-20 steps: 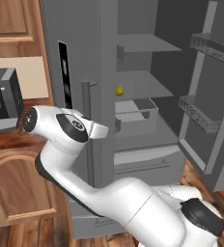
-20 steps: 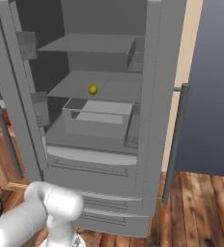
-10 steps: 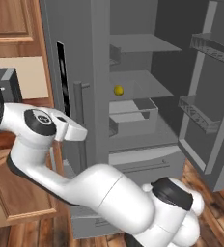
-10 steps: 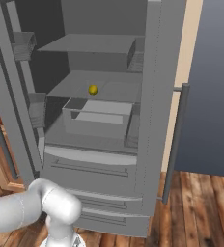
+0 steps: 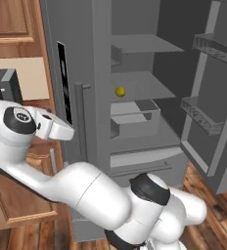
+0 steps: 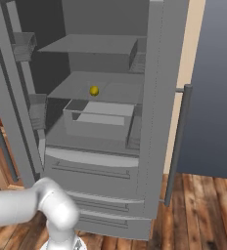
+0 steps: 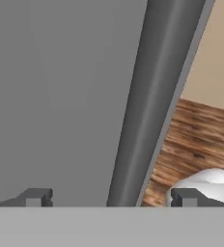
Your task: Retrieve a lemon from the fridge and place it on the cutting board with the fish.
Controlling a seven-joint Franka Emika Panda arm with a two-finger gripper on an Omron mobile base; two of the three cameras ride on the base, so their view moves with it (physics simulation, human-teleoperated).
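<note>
The lemon rests on the middle shelf inside the fridge, whose two doors stand open. In the hand view my gripper is open, its two fingertips wide apart on either side of the left door's long bar handle without touching it. In the left base view my hand sits just left of that handle, beside the black display panel. The cutting board and the fish are out of view.
A clear drawer sits just below the lemon's shelf. The right door juts out with its bins. A dark coffee machine stands on the counter at left among brown wooden cabinets. The floor is wood.
The jaws have gone from shut to wide open, letting go of the left door's handle. My arm's elbow has swung to the left. The lemon has stayed put.
</note>
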